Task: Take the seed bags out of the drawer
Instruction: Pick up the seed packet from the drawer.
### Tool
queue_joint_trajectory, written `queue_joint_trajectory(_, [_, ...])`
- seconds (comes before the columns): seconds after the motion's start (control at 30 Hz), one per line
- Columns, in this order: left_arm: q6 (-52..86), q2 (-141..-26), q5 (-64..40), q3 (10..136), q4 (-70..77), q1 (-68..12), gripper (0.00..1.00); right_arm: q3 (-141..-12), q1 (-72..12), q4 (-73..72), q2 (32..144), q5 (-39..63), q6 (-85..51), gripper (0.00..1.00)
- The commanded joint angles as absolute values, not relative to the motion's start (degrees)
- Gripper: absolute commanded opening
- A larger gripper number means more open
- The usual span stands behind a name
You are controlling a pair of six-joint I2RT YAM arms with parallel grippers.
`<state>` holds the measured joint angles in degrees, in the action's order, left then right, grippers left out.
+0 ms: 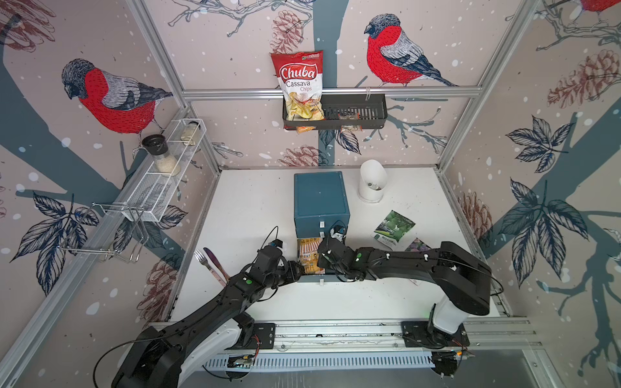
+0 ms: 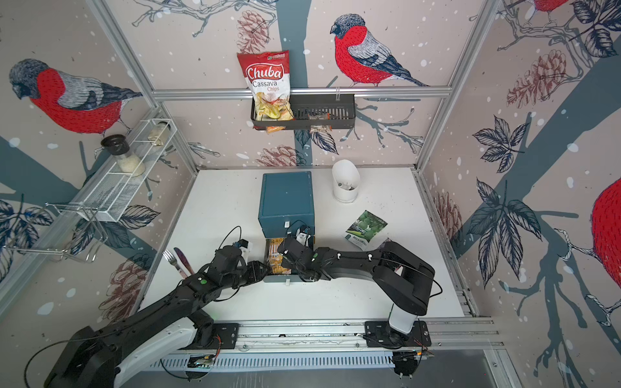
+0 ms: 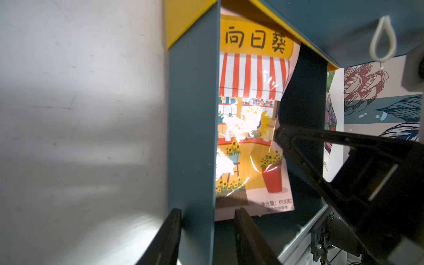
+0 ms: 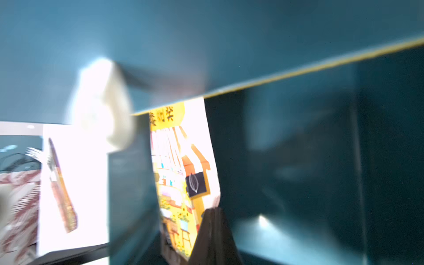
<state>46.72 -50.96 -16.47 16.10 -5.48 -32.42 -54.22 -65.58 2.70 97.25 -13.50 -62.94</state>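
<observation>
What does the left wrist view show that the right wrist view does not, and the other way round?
Only the left wrist view shows the left end effector, its fingers on either side of the side wall of the drawer. Only the right wrist view, which is blurred, shows the fork and knife on the table. Both show the orange seed bag in the open drawer, with the right end effector shut on its edge.
</observation>
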Motion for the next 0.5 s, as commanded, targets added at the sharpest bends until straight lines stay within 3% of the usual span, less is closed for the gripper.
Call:
queue_joint_trajectory(0.0, [47.45,-50.65,-16.88,15.66,-3.87,-33.20,0.41,-53.16,-65.67,0.31,96.12,-12.91,-63.62,0.00])
queue_joint_trajectory(0.2, [47.97,-49.19,-16.34,15.36,-4.56,-33.67,0.41,-50.92,-65.68,0.00,93.34,-13.27,-64.42,0.00])
queue_joint_trajectory(0.47, [48.40,-46.66,-15.64,18.32,-6.84,-33.72,0.60,-49.05,-65.87,1.17,88.92,-14.28,-65.67,0.00])
